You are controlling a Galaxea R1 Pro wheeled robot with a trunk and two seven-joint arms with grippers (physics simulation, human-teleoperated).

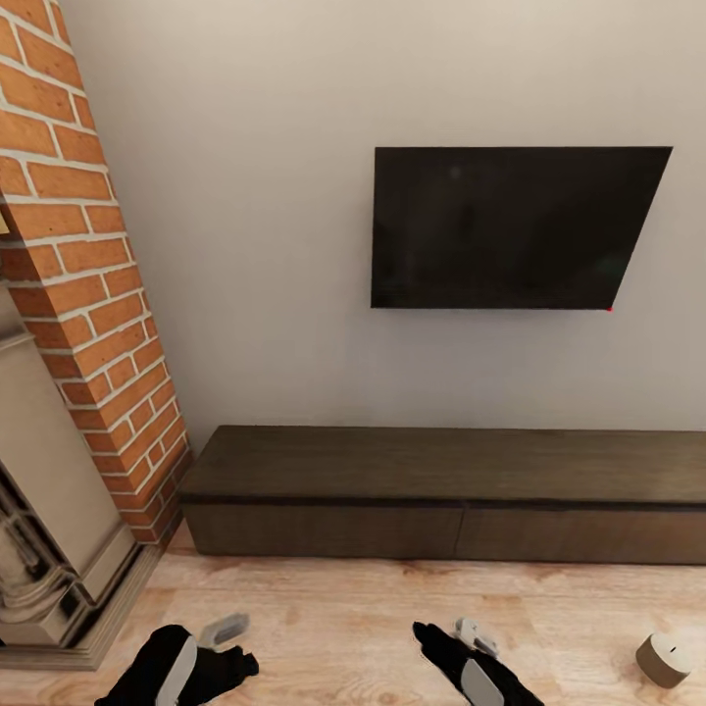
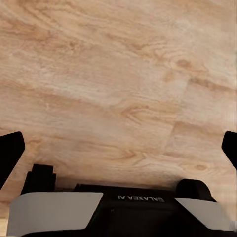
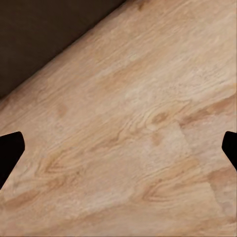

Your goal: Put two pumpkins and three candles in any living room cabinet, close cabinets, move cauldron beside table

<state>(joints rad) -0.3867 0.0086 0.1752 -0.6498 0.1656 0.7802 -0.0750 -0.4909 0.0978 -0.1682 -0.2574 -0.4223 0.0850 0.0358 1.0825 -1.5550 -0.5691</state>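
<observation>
Cabinet point(image 1: 441, 490): long low dark-brown unit against the wall, ahead of both grippers; two flat drawer fronts look flush and shut; bare top; a dark corner of it also shows in the right wrist view point(image 3: 44, 34).
Candle point(image 1: 664, 659): one stubby tan cylinder upright on the floor, out to the right of the right gripper, apart from it, short of the cabinet front.
Left gripper point(image 2: 118, 148): low in the head view point(image 1: 211, 652), hanging over bare floor; in its wrist view the black fingertips point(image 2: 10, 153) sit at the two picture edges, spread wide, only floor between them; holds nothing.
Right gripper point(image 3: 118, 148): low in the head view point(image 1: 461, 637), nearer the cabinet than the left one; fingertips point(image 3: 10, 150) wide apart at the two edges of its wrist view, plank floor between; holds nothing.
Floor point(image 1: 343, 608): light wood planks, under both grippers.
TV point(image 1: 510, 227): black screen on the wall above the cabinet, small red dot at its lower right corner.
Brick column point(image 1: 88, 275): left of the cabinet, touching its end.
Fireplace point(image 1: 49, 529): grey-beige surround beside the brick, left of the left gripper.
Pumpkins, other candles, cauldron, worktop: cannot tell where.
</observation>
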